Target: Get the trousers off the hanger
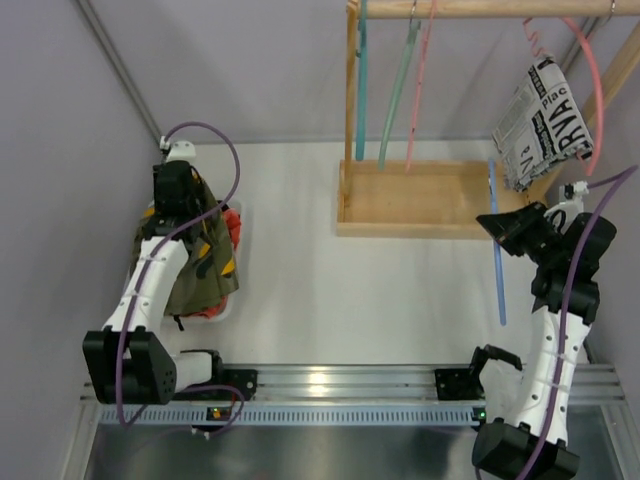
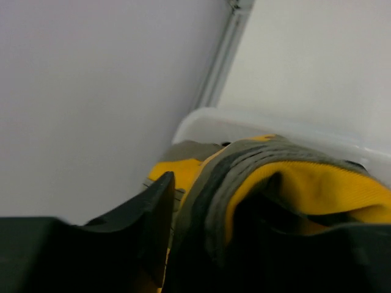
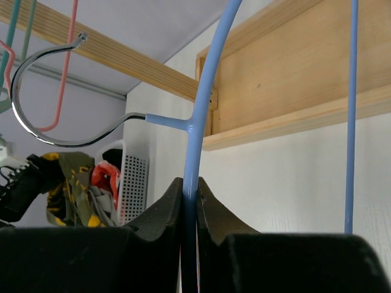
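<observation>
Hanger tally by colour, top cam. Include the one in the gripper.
Pink hangers: 2
Green hanger: 1
Teal hanger: 1
Blue hanger, clamped in the right gripper: 1
Total: 5

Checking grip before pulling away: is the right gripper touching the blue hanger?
Touching. The right wrist view shows the right gripper shut on the blue hanger, its wire pinched with no gap on either side.
</observation>
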Controlling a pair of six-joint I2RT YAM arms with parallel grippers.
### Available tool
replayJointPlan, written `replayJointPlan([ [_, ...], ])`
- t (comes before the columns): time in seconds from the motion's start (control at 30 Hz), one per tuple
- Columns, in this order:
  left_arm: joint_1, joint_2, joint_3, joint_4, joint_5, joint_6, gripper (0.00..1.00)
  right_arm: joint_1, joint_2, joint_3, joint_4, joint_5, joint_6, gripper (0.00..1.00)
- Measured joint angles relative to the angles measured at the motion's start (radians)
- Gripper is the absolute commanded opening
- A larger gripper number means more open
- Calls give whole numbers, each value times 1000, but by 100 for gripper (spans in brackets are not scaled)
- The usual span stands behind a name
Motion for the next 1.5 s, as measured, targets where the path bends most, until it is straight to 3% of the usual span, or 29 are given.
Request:
replayJointPlan([
  [0.27,1,-18,14,-168,138,-108,74,0,-24,58,-47,-17,-10,0],
  [0.4,1,-84,91,-273,195,-129,99,0,-60,90,-87,-26,-30,0],
  [0.77,1,-296,259,-375,338,-188,99,0,-89,250,-281,-43,-132,0],
  [1.0,1,-324,282,-393,495,-239,99,0,53,439,-402,-32,-178,0],
  [1.1,1,-319,295,-401,550,-269,99,0,102,467,-351,-58,-132,0],
  [1.3,1,-304,332,-415,621,-315,99,31,204,468,-133,-82,106,0],
  [1.5,1,-289,373,-422,646,-339,99,210,396,611,22,29,254,0],
])
